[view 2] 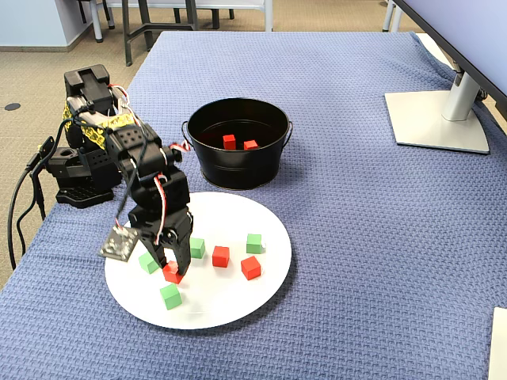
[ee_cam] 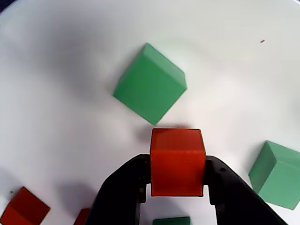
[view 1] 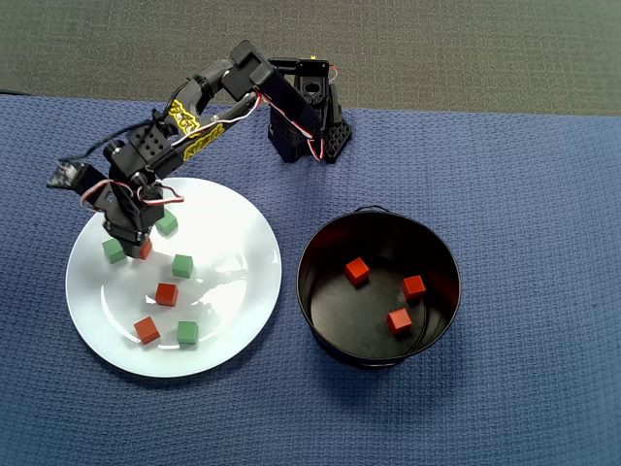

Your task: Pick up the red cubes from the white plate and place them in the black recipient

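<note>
My gripper (view 1: 137, 243) is shut on one red cube (ee_cam: 177, 161), which sits squarely between the two black jaws, low over the white plate (view 1: 238, 243). Whether that cube touches the plate I cannot tell. Two more red cubes (view 1: 167, 294) (view 1: 147, 330) lie loose on the plate nearer its front. In the fixed view the gripper (view 2: 169, 266) points down at the plate's left part (view 2: 238, 305). The black recipient (view 1: 309, 291) stands to the right of the plate in the overhead view, with three red cubes (view 1: 357, 271) inside.
Several green cubes (view 1: 182, 265) lie on the plate; two (view 1: 114, 250) (view 1: 167, 224) flank the gripper closely. The arm's base (view 1: 310, 126) stands behind the plate on the blue cloth. A monitor foot (view 2: 440, 119) sits at the far right in the fixed view.
</note>
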